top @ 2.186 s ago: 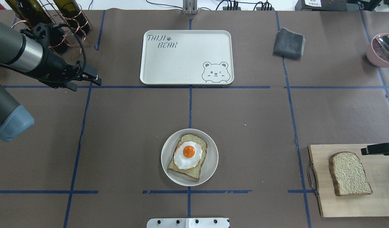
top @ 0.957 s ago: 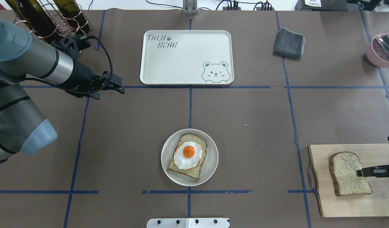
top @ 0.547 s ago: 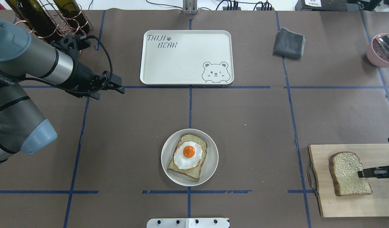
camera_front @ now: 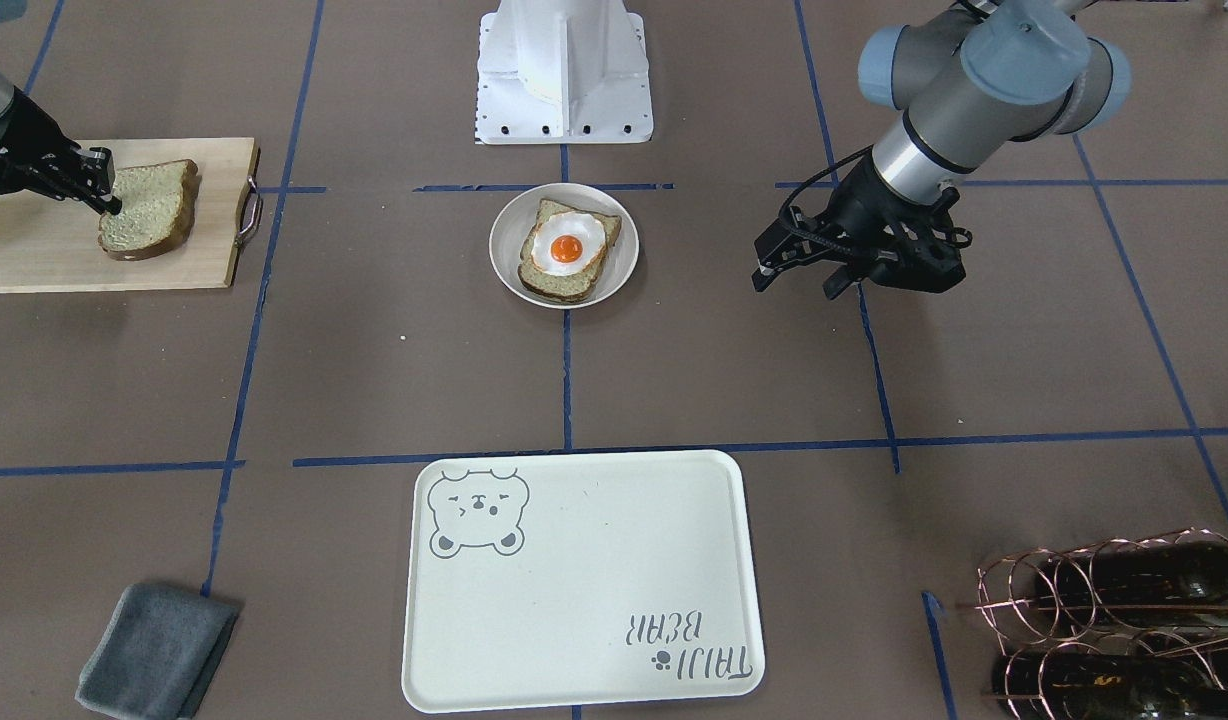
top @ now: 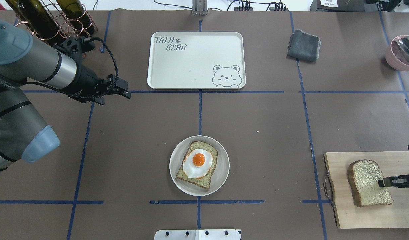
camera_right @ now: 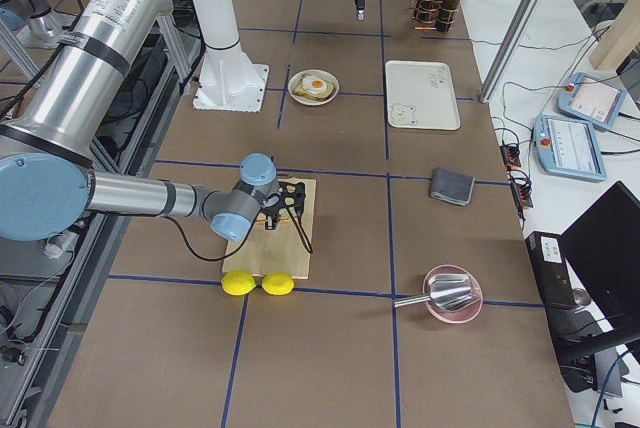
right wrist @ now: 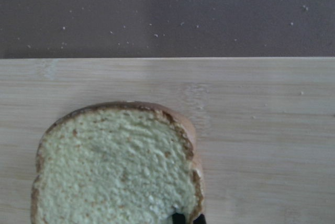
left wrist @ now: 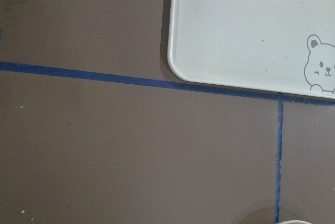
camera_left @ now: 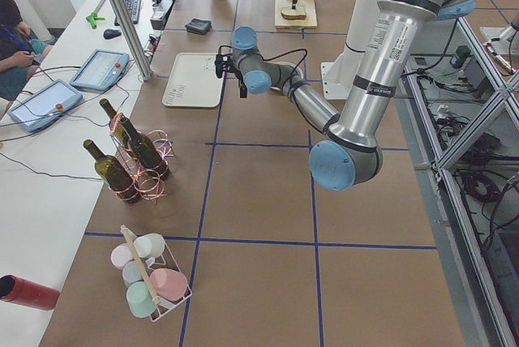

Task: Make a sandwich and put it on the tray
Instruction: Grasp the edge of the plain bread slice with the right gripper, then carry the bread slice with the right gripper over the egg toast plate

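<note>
A bread slice topped with a fried egg (top: pixel 198 163) lies on a small round plate (top: pixel 222 173) at the table's middle, also seen in the front view (camera_front: pixel 567 250). A second bread slice (top: pixel 366 181) lies on the wooden cutting board (top: pixel 357 216). My right gripper (top: pixel 381 182) is shut on that slice's right crust; its fingertips (right wrist: pixel 178 217) straddle the crust. My left gripper (top: pixel 115 97) is open and empty, hovering off the front left corner of the cream bear tray (top: pixel 191 60). The tray (camera_front: pixel 574 580) holds nothing.
A folded grey cloth (top: pixel 303 45) lies right of the tray. Wine bottles in a copper rack (top: pixel 58 20) stand at the far left, close behind my left arm. A pink bowl with a spoon (top: pixel 402 53) is far right. Two lemons (camera_right: pixel 258 284) lie beside the board.
My left arm swung in toward the tray's front left corner and stopped. My right gripper came down onto the board's slice, and the slice has shifted slightly right with it.
</note>
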Controlling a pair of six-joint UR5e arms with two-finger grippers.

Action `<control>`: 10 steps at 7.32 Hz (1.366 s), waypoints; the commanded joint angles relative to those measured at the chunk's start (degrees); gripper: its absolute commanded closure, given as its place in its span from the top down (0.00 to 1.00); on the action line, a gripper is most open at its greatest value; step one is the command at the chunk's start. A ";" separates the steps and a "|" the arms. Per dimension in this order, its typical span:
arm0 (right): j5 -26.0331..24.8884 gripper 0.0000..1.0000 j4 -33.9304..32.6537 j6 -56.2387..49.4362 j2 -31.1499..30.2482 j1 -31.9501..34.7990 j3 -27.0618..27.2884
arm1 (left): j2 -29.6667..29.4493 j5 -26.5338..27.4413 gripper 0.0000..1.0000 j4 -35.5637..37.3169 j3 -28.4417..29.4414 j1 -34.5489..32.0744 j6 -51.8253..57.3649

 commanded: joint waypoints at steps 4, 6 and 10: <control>1.21 0.00 6.31 0.10 -0.43 0.24 0.26 | 0.00 0.00 1.00 -0.05 0.52 0.07 0.09; 1.66 0.00 11.32 0.18 -0.61 1.37 0.97 | 0.18 0.09 1.00 -0.05 0.69 0.07 0.18; 1.39 0.00 19.08 11.68 7.53 2.26 2.62 | 0.09 0.61 1.00 -0.05 1.04 0.16 0.09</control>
